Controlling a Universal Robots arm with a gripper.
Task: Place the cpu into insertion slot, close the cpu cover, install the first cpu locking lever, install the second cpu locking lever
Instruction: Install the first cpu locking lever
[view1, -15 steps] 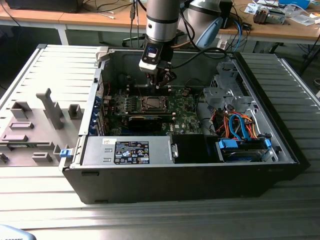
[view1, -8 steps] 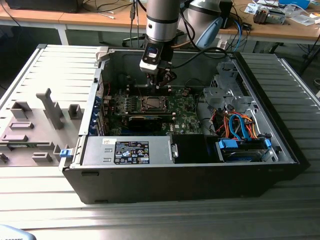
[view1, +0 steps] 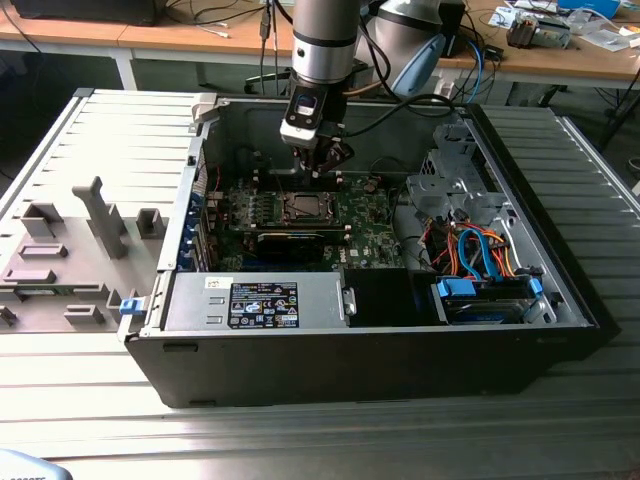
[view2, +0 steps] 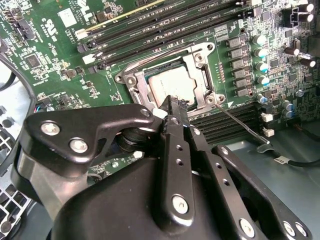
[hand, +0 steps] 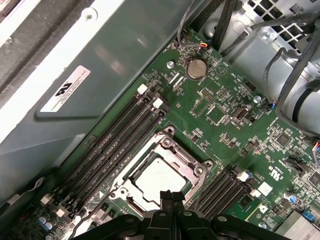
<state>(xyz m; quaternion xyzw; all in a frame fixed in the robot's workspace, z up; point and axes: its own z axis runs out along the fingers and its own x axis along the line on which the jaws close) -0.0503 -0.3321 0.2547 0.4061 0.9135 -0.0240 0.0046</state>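
The arm's black two-finger gripper (view1: 325, 165) sits low inside the open black metal computer case (view1: 400, 350), right above the small silver-rimmed square insertion slot (view1: 300, 208) on the green circuit board (hand: 225, 125). In both wrist views the fingers are pressed together with nothing between them. The flat grey-beige square cpu (view2: 170, 85) (hand: 159, 177) is already in the slot, and the thin silvery windowed cpu cover (view2: 200, 75) (hand: 182, 155) lies down around it. A thin metal lever rod (view2: 240, 125) angles off one socket corner.

I see the grey cpu (hand: 159, 176) flat in the insertion slot (view1: 285, 208), exterior view's centre, silvery cpu cover (view2: 141, 90) down around it.
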